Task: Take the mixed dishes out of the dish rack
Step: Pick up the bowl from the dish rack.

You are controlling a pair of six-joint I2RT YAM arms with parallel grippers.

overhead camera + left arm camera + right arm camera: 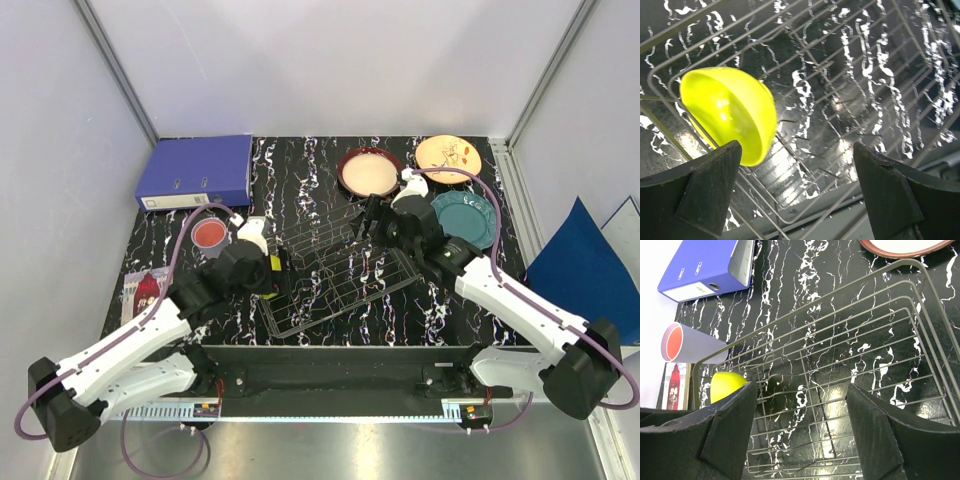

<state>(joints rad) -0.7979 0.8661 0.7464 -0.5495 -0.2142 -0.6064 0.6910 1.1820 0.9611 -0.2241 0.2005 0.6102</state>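
- The small yellow-green bowl (727, 112) is the only dish I can see inside the dish rack (850, 75). It sits just ahead of the left gripper (800, 200), off toward the finger at the left of the wrist view. It is tipped on its side with its open mouth facing that finger.
- It looks light, stiff and glossy, so probably slippery. A pinch across the smooth dome would likely slide off.
- The rim seems the better hold, with one finger inside the mouth and one on the outer wall.
- Its lower edge appears to rest among the wires, so it could snag there. Lifting it straight away from the grid looks safest.
- In looks it is bright yellow-green, round and plain, with a soft highlight inside and no pattern.
- The left gripper is spread wide with nothing between its jaws. The bowl is close beside one finger, not between the two.
- The right gripper (802, 440) is also wide open and empty above the rack. The bowl peeks out past the finger at the left of its wrist view, and the lavender cup (687, 342) lies beyond it, outside the wires.
- The large teal scalloped plate (465, 218), cream bowl (370, 172) and salmon-pink piece (450, 155) sit on the counter (300, 170), just behind and beside the right gripper.
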